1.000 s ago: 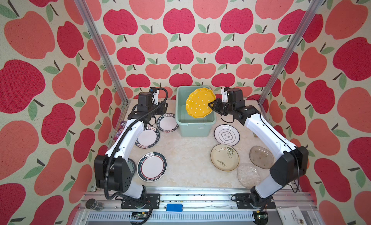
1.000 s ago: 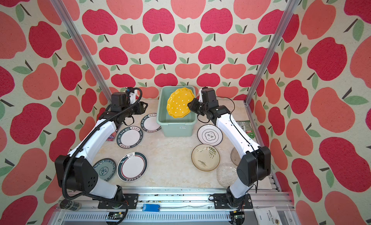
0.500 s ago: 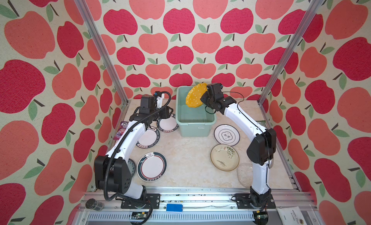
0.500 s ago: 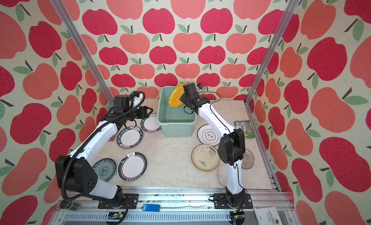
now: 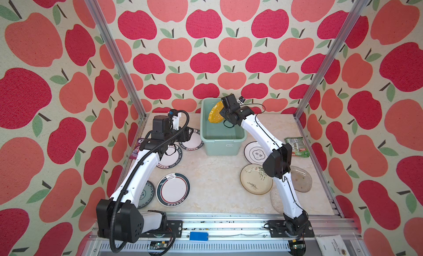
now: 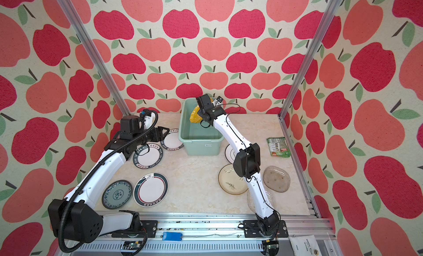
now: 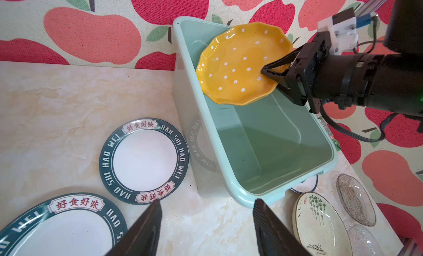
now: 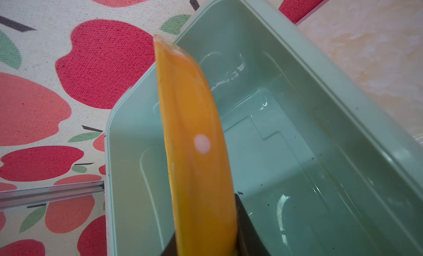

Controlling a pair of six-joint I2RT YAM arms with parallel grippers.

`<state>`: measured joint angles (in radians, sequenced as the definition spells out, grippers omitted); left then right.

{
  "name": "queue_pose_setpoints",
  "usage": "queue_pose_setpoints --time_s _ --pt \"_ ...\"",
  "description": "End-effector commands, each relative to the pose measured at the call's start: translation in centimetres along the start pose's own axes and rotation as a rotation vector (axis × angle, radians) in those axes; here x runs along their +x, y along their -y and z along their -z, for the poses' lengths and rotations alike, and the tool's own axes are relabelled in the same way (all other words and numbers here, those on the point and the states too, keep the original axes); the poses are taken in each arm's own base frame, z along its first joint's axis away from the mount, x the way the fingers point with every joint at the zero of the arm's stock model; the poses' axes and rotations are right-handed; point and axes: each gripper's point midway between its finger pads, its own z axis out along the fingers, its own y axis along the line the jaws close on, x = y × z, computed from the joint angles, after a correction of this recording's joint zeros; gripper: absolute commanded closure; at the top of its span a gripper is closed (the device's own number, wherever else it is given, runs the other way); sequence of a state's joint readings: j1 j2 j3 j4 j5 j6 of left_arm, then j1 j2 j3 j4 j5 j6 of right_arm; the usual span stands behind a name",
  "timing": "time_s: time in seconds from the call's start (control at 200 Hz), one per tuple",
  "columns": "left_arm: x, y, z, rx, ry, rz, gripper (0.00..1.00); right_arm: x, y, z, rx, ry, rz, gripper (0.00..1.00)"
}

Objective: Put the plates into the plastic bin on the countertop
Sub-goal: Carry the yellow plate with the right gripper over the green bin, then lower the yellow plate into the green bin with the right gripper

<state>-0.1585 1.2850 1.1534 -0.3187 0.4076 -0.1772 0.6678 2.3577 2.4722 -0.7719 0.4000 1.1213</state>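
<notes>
Left wrist view: right jaws are clamping yellow plate (image 7: 235, 65) (tilted, w/ white dots) over plastic bin (image 7: 274, 147); left jaws are hanging apart above counter (image 7: 68, 94).

Three walls (image 5: 206, 26) close in the cell, papered cream with big red and coral apples, green leaves and dark stems; slanting aluminium posts (image 5: 112, 51) stand at the two back corners; the tabletop (image 5: 212, 174) is cream-beige with a marble pattern; a slotted aluminium rail (image 5: 229, 227) runs along its front edge; the light is bright and even, the shadows soft.
</notes>
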Motion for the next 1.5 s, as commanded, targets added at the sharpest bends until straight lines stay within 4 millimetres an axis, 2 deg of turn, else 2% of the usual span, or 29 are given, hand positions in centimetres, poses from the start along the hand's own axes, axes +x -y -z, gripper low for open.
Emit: queue_pose_setpoints --time_s 0.0,0.36,0.655,1.211,1.496 --pt "0.1 0.2 0.9 0.001 0.019 -0.046 0.31 -2.5 -2.4 1.6 -0.071 0.1 -0.101 1.0" --pt "0.7 -0.3 1.9 -0.021 0.015 -0.063 0.28 0.3 -2.1 -2.0 -0.068 0.067 -0.039 1.0" --pt "1.1 -0.7 2.8 -0.052 0.008 -0.073 0.28 2.1 -1.7 -4.1 -0.076 0.036 -0.01 1.0" --pt "1.1 -0.9 2.0 -0.048 -0.028 -0.057 0.28 2.9 0.4 -6.9 -0.04 0.012 0.024 1.0" --pt "1.0 -2.0 2.0 -0.105 -0.044 -0.065 0.29 3.5 1.6 -7.7 -0.021 -0.013 0.052 0.9"
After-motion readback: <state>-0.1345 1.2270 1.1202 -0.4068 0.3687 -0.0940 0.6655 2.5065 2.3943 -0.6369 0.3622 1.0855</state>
